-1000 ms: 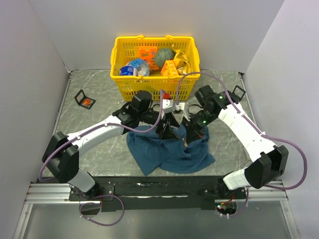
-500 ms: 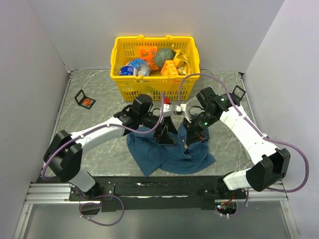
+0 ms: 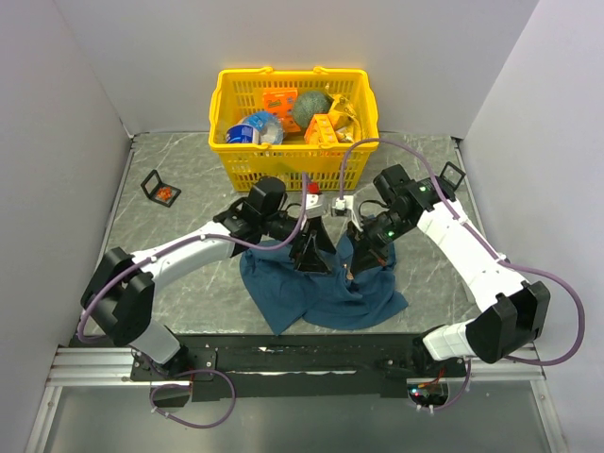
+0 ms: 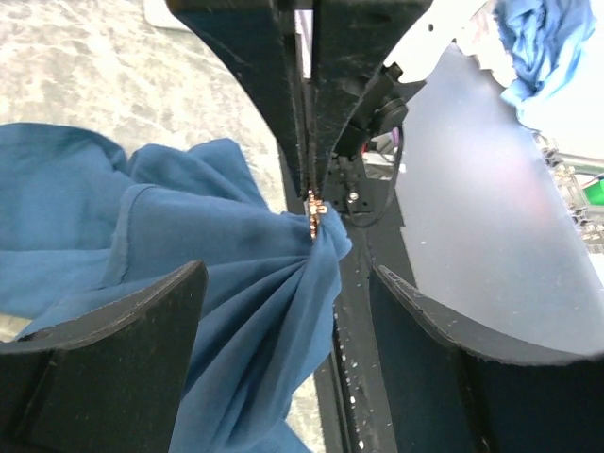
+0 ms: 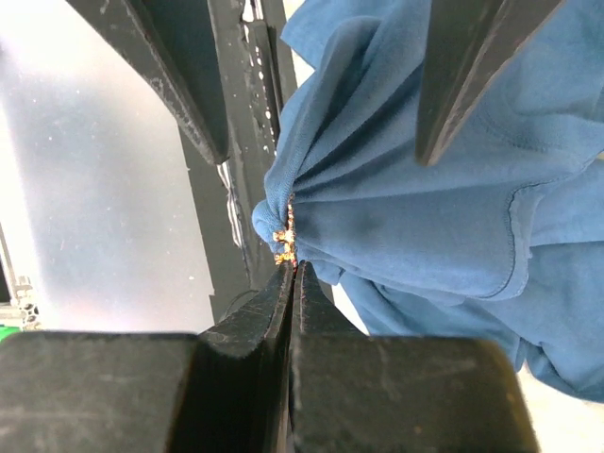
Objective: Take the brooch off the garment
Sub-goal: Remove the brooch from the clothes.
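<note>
Grey table (image 3: 189, 302): right gripper (image 5: 291, 269) is clamped on the brooch (image 5: 283, 236), tenting the garment (image 5: 425, 217) for pulling; left gripper (image 4: 288, 278) waits open astride it.

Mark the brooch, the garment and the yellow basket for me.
brooch (image 5: 281, 243): right wrist view, the gold metal bit at the cloth's pinched peak.
garment (image 4: 170, 245): left wrist view, middle of the blue folds.
yellow basket (image 3: 250, 160): top view, front wall.

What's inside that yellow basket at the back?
The yellow basket holds orange boxes, a dark green ball, a blue-and-white packet and a crinkled yellow wrapper. Whatever lies beneath them is covered, so I cannot tell what else is there.
</note>
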{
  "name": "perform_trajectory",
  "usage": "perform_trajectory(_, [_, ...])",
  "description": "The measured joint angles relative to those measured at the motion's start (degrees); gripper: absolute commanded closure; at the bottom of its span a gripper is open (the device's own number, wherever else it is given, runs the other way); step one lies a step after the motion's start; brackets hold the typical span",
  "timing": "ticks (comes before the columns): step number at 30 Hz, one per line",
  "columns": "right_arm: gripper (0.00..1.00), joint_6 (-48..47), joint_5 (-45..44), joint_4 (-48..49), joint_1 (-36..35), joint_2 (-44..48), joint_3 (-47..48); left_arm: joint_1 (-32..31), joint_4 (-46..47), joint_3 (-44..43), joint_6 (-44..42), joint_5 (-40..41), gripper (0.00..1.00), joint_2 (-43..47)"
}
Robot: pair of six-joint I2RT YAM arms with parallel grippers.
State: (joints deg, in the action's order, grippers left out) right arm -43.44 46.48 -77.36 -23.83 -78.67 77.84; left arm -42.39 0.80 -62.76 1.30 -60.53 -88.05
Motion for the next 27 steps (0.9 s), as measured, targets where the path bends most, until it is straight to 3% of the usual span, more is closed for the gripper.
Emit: perform_trajectory(27, [1.00,-0.98,2.75,0.07,1.29,0.90,-0.61,-1.22,9.11,0.66,9.55,-4.33,0.41,-5.62])
